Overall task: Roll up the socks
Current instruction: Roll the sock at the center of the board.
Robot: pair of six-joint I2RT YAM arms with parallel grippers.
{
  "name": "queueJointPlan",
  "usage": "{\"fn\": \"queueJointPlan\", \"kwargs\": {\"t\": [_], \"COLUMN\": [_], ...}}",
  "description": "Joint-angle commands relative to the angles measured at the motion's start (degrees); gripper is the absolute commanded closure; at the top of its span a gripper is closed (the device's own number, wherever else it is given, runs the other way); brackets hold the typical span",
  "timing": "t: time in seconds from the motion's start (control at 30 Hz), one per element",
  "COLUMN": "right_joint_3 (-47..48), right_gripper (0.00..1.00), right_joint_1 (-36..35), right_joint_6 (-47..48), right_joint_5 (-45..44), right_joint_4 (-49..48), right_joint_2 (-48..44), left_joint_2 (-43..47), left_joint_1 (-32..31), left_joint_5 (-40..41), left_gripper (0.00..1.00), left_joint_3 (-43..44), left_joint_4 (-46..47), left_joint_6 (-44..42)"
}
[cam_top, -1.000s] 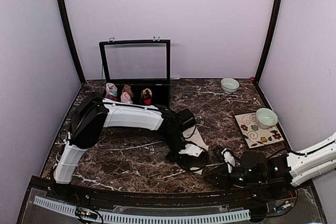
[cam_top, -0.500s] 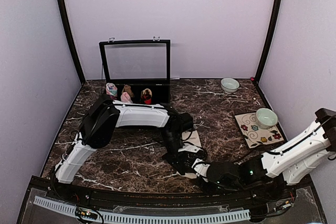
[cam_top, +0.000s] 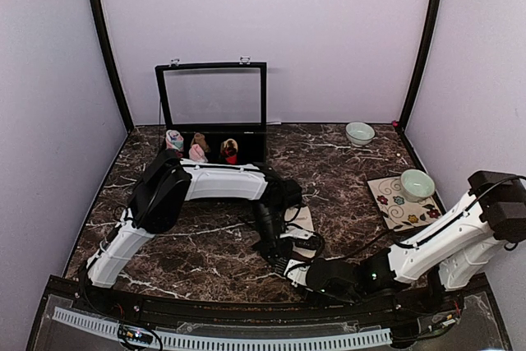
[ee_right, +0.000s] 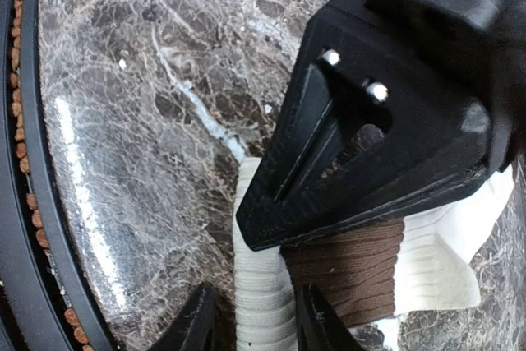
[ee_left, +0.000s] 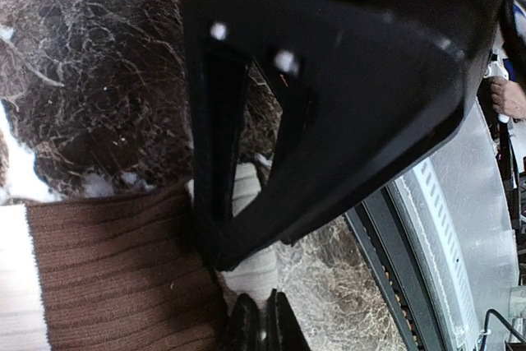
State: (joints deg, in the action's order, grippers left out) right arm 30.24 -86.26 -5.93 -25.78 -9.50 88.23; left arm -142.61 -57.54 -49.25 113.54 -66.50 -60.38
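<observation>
The cream sock is a soft ribbed knit, off-white along its length. Its brown cuff has a finer rib, and the two colours meet in a clean straight line. The sock lies on the dark, white-veined marble tabletop, at about 6 o'clock from the tabletop's middle, close to the near edge and between the two arms. One cream edge is gathered into a narrow, thick fold that runs alongside the cuff.

The left pincer comes in from 12 o'clock and points downward. Its fingers are pressed together and the tip rests on the sock at the edge of the brown cuff, just beside the cream fold. Whether any cloth is caught between those fingers cannot be told.

The right pincer reaches in low from about 4 o'clock. It stands partly spread, with one finger on each side of the cream fold, closing on it just at 6 o'clock of the left pincer's tip. The two pincers are close together.

At 11 o'clock stands a black case with its lid up and rolled bundles inside. A pale bowl sits at 2 o'clock, and a second bowl rests on a flowered tile at 3 o'clock.
</observation>
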Motion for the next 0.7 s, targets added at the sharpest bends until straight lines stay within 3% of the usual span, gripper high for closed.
{"fn": "queueJointPlan", "kwargs": {"t": [0.0,0.1,0.27,0.4,0.57,0.6,0.63,0.67], "right_joint_3": [1.1,0.8,-1.5,-3.1,-5.3,-5.8,-6.2,-6.6], "right_gripper": [0.74,0.9,1.0,1.0,1.0,1.0,1.0,1.0], "right_joint_1": [-0.4,-0.3,-0.1,0.0,0.1,0.1,0.2,0.3], "right_joint_6": [1.0,0.0,-2.9,-6.2,-11.1,-12.5,-13.5,-14.4], "right_joint_5": [-0.7,-1.2,-1.7,0.0,2.7,3.5,4.1,4.7], "right_joint_4": [-4.5,-5.4,-7.1,-8.4,-10.4,-10.7,-10.8,-10.9], "right_joint_2": [2.2,2.7,4.0,4.8,4.9,4.8,4.7,4.6], "left_joint_2": [-3.0,-3.1,-2.7,-1.1,7.0,9.1,11.5,13.8], "left_joint_1": [0.1,0.2,0.6,1.4,3.8,4.3,4.8,5.3], "left_joint_5": [6.2,6.3,6.0,5.7,6.3,7.3,8.9,10.2], "left_gripper": [0.99,0.97,0.9,0.81,0.63,0.5,0.47,0.34], "left_joint_3": [-0.4,-0.3,-0.3,-0.8,-7.6,-9.6,-11.8,-13.9], "left_joint_4": [-1.4,-1.4,-1.6,-0.3,8.0,10.6,13.4,16.2], "left_joint_6": [0.7,0.9,0.9,2.2,6.4,7.5,8.9,10.0]}}
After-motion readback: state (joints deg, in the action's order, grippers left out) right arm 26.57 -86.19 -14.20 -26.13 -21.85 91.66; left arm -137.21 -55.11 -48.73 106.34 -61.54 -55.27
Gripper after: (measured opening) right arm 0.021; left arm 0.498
